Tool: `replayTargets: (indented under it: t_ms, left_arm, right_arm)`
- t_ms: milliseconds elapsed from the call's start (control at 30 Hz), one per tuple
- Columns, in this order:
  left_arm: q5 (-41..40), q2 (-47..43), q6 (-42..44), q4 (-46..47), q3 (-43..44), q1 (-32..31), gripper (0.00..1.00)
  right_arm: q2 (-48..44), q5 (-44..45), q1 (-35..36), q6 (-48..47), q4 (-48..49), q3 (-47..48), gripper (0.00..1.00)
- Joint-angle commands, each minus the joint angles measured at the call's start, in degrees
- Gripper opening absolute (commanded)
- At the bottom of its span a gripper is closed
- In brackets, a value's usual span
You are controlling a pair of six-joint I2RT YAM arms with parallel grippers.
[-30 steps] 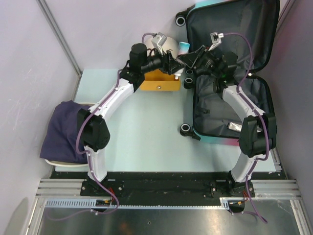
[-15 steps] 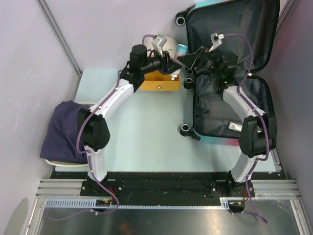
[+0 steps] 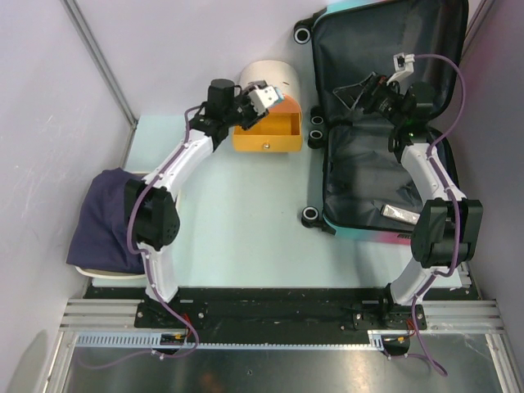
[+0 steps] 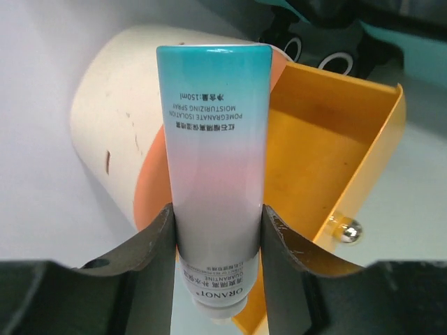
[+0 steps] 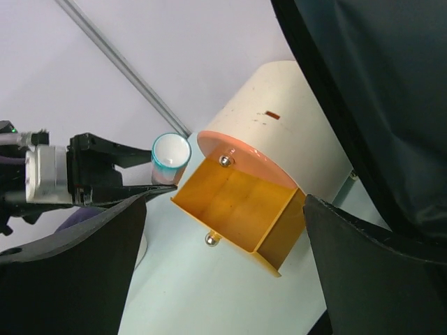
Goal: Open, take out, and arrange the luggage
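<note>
The luggage lies open at the right, its lid point(image 3: 385, 41) propped back and its grey-lined base point(image 3: 372, 176) flat on the table. A teal-to-pink spray bottle point(image 4: 213, 139) stands between the fingers of my left gripper point(image 4: 216, 241), which is shut on it. From above, the left gripper point(image 3: 255, 100) holds this bottle point(image 3: 268, 93) above the back left corner of the orange drawer point(image 3: 266, 133). My right gripper point(image 3: 354, 92) hangs over the luggage's hinge area, wide open and empty. In the right wrist view the right gripper point(image 5: 223, 265) frames the drawer point(image 5: 241, 209) and the bottle point(image 5: 171, 155).
A cream cylindrical box point(image 3: 272, 75) lies behind the pulled-out drawer, whose knob point(image 4: 347, 230) faces forward. A dark blue cloth point(image 3: 102, 221) is heaped on a white tray at the left edge. A small silvery item point(image 3: 393, 214) lies in the luggage base. Black wheels point(image 3: 311, 217) jut toward the table's middle.
The two grippers were together at the bottle. The right one has opened and drawn back over the luggage; the left one has carried the bottle left, over the drawer.
</note>
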Motion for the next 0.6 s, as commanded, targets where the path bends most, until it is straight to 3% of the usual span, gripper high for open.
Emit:
replayTargets:
  t_ms: [0,133,333,500,567]
  left_arm:
    - [-3.09,0.34,24.58,1.35,0.41,-3.00,0.04]
    - [-2.65,1.22,29.85,0.38,-0.20,-3.62,0.24]
    - [-4.59,2.54,29.43,0.12,2.16,-3.71,0.56]
    - [-3.01,0.53,27.14,-0.05,2.35,-3.88,0.65]
    - [-2.92,-0.53,27.75,-0.23,0.33,-4.14,0.74]
  right_arm:
    - [-2.00,-0.68,0.41,-3.04,-1.26,0.50,0.99]
    - [-1.91,-0.86,0.41,-3.31,-1.34,0.42,0.99]
    - [-2.08,-0.94,0.41,-4.36,-2.40,0.50,0.99]
    - [-1.73,-1.21,0.41,-4.54,-2.22,0.50,0.99]
    - [-1.56,-1.38,0.41,-4.28,-1.87,0.50,0.99]
